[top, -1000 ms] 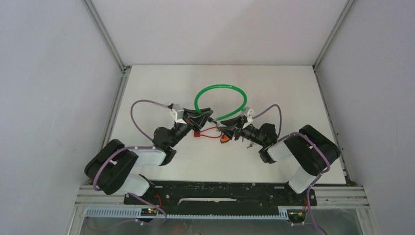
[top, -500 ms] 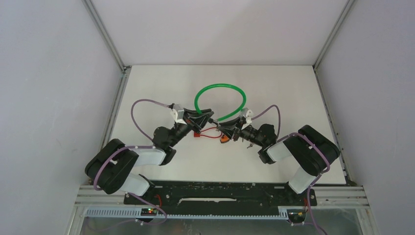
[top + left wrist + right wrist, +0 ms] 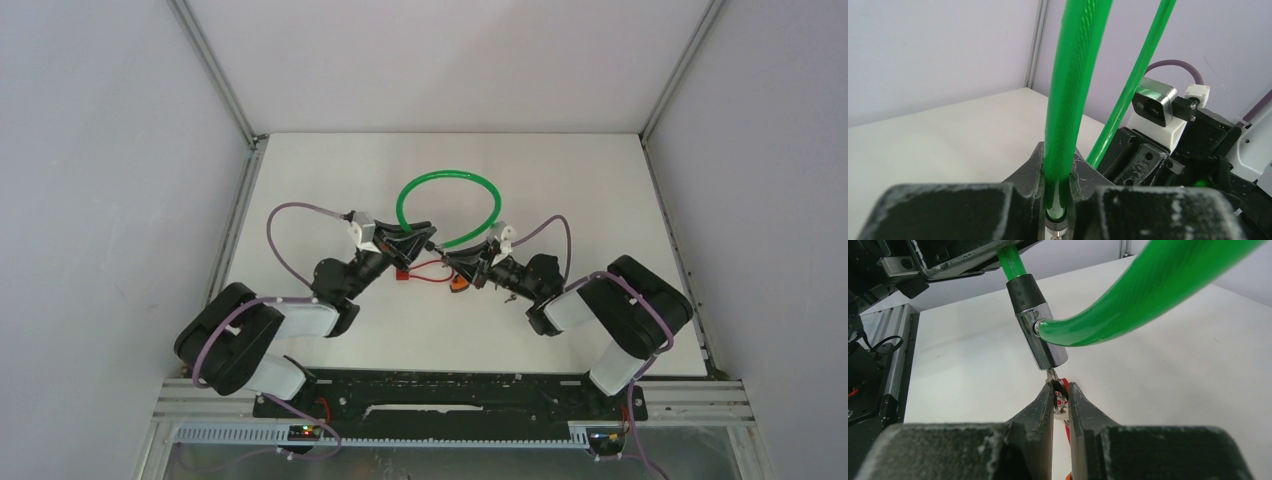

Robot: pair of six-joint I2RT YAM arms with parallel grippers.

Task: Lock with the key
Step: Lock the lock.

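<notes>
Right pincer [image 3: 1060, 391] is seen closed on the head of the key [image 3: 1051, 376], whose blade is lodged in the lower end of the chrome cylinder [image 3: 1043, 342] of the green cable lock [image 3: 450, 200]. The left pincer [image 3: 1057, 172] is clamped on the green cable just above the black collar, apparently so that the cylinder is held off the worktop [image 3: 580, 180] and braced against the turning of the key. In the overhead view the pincers are brought together near the middle of the worktop, the left from 8 o'clock and the right from 4 o'clock, while the cable loop is carried away toward 12 o'clock. A red cord [image 3: 428, 266] and an orange tag [image 3: 458, 284] are seen just beneath them. The free cable end is already seated in the cylinder's side, so a twist of the key is judged to be the step in hand. Slippage off the thin key head is judged the main risk.
</notes>
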